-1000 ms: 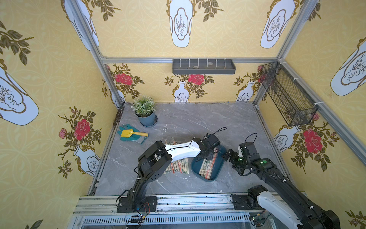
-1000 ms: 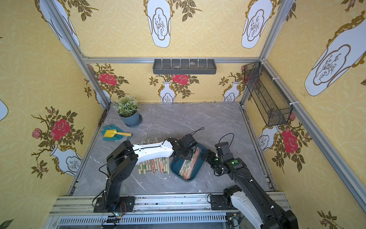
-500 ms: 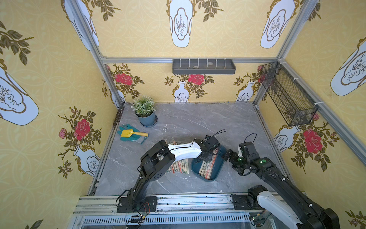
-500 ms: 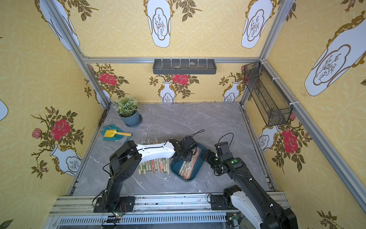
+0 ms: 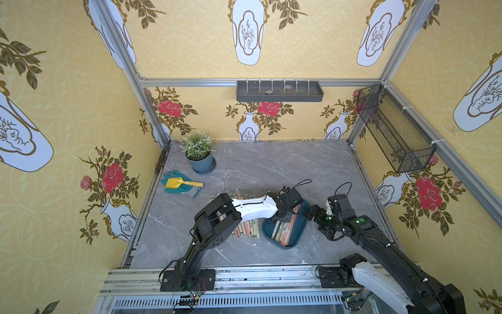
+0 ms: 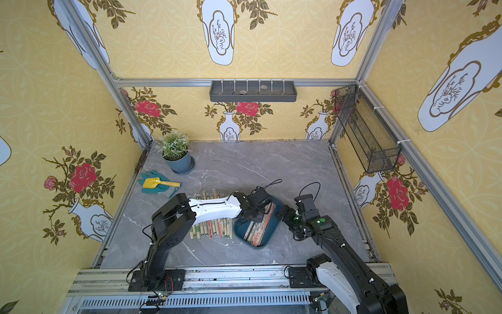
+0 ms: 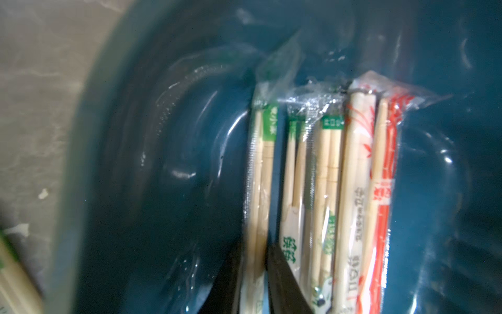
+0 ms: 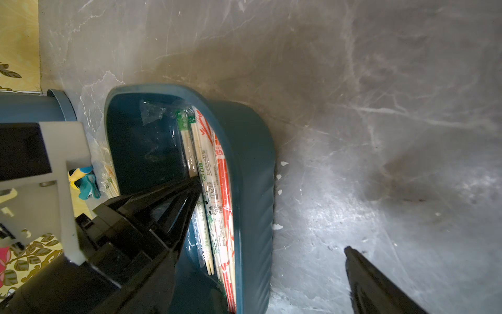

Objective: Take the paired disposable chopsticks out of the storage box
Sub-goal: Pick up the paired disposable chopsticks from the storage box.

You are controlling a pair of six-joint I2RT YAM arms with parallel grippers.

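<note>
Left end effector (image 7: 254,246) narrowed, clenching pale green-printed paired disposable chopsticks (image 7: 261,176) in teal storage box (image 7: 152,168)

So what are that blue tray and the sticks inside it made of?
The storage box looks like moulded plastic: dark teal and glossy, with sharp highlights on its curved wall. The chopsticks are pale and matte, probably bamboo or wood, with faint node lines showing. Their sleeves look like thin clear film, crinkled and shiny, with printed marks.
</note>
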